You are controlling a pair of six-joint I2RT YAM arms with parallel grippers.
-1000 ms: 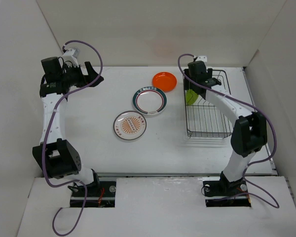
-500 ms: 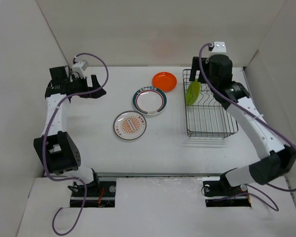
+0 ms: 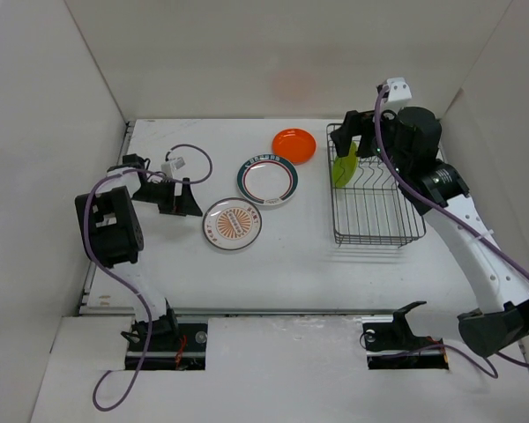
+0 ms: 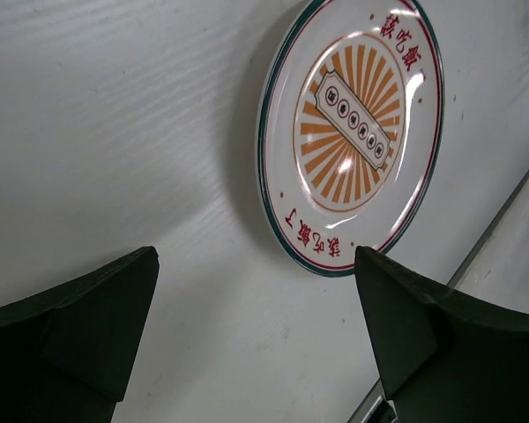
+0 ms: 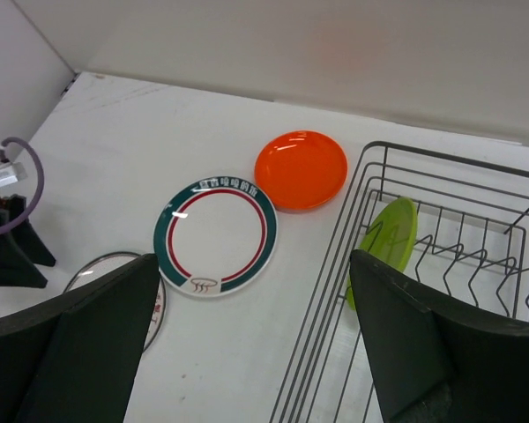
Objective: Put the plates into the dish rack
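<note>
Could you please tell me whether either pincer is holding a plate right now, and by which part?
Nothing is held. The left pincer and the right pincer are both open and empty; the green plate sits in the rack.

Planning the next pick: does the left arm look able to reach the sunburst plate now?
Probably yes: the open left hand is right beside the sunburst plate, with nothing between them or on it.

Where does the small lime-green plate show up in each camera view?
Top external: the small round lime-green plate stands on edge inside the black wire dish rack, by its left side, right of centre.
Left wrist: not in it.
Right wrist: right of centre, just inside the rack's left wall.
Shared landmark: the rack, in the top and right wrist views.
</note>
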